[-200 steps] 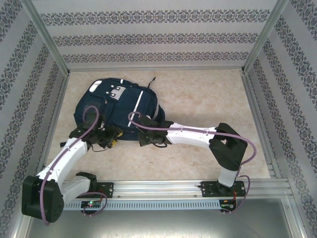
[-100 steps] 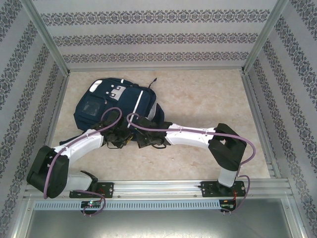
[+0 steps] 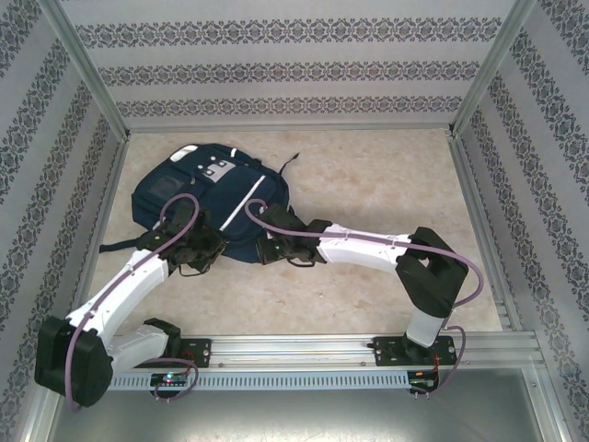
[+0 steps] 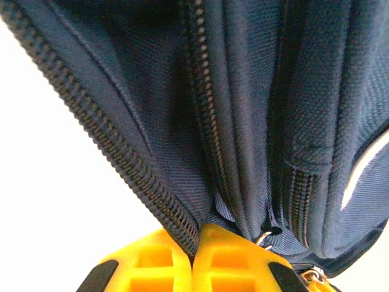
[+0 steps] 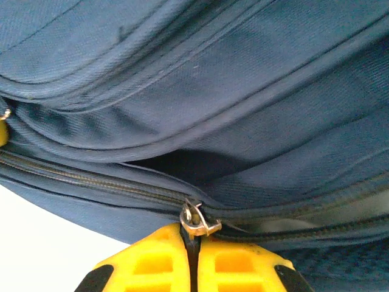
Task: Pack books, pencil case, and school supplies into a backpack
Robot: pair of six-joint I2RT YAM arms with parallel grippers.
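Observation:
The navy backpack [image 3: 207,193] lies at the table's left middle, its opening edge facing the arms. My left gripper [image 3: 208,250] is at its near edge, and in the left wrist view the yellow fingers [image 4: 243,261] are shut on the backpack's open zipper edge [image 4: 176,222]. My right gripper [image 3: 268,247] is at the near right edge, where the yellow fingers [image 5: 243,264] are shut on the pull under the metal zipper slider [image 5: 197,220]. A dark gap [image 5: 188,161] opens above that zipper. The books, pencil case and school supplies are out of view.
Patterned walls and aluminium rails [image 3: 479,212] box in the beige table [image 3: 386,184], with open surface right of the backpack. A dark strap [image 3: 115,246] trails off the bag's left side, and a cord [image 3: 293,159] sticks out at its far right.
My left gripper has closed on the zipper edge. The left arm swung in and back left, and the backpack stayed about where it was; the right arm moved slightly.

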